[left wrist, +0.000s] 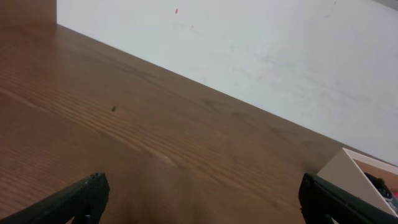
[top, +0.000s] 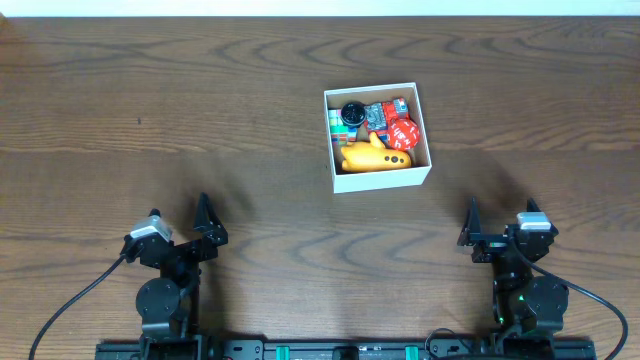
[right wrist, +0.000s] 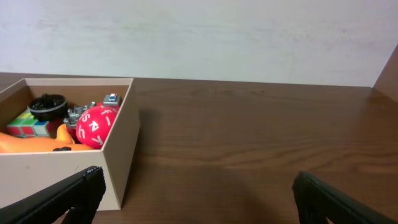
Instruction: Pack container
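Container (top: 378, 180): white cardboard box, open-topped, set on the table (top: 200, 100) right of centre, well apart from both arms. Contents noted: orange toy (top: 375, 157), red lettered ball (top: 403, 131), black round piece (top: 353, 113), colour cube (right wrist: 26, 123).
Left gripper (left wrist: 202, 196): fingers spread wide, nothing held.
Right gripper (right wrist: 199, 186): fingers spread wide, nothing held.

White square container (top: 377, 178), open-topped, upright on table, toys inside

L black two-finger gripper (top: 209, 222): jaws spread wide, fingers (left wrist: 81, 199) aimed fwd; L arm (top: 160, 290) folded low behind it. R black two-finger gripper (top: 470, 228) likewise agape, R arm (top: 535, 295) tucked behind it.
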Robot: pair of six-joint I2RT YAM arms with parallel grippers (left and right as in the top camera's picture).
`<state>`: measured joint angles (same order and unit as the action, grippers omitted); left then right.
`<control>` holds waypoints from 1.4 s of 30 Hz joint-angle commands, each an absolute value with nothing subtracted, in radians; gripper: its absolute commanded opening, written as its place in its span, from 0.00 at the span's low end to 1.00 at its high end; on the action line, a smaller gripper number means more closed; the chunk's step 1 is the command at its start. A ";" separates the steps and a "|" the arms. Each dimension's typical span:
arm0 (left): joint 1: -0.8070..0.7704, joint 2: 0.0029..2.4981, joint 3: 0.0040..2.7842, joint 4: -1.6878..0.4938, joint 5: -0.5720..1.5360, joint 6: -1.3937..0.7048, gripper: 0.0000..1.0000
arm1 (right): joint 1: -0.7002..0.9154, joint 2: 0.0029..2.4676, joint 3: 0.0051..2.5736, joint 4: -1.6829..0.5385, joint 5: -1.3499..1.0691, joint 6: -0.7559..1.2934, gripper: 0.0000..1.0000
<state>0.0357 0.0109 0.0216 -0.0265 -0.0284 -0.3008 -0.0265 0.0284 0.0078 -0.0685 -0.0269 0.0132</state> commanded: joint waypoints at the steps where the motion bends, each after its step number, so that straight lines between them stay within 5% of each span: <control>1: 0.035 0.002 0.004 -0.071 -0.034 -0.243 0.98 | -0.006 0.021 0.006 -0.072 -0.027 -0.001 0.99; 42: 0.035 0.004 0.004 -0.070 -0.034 -0.218 0.98 | -0.006 0.022 0.006 -0.072 -0.027 -0.001 0.99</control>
<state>0.0357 0.0109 0.0216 -0.0265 -0.0257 -0.2344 -0.0265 0.0284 0.0078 -0.0685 -0.0269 0.0132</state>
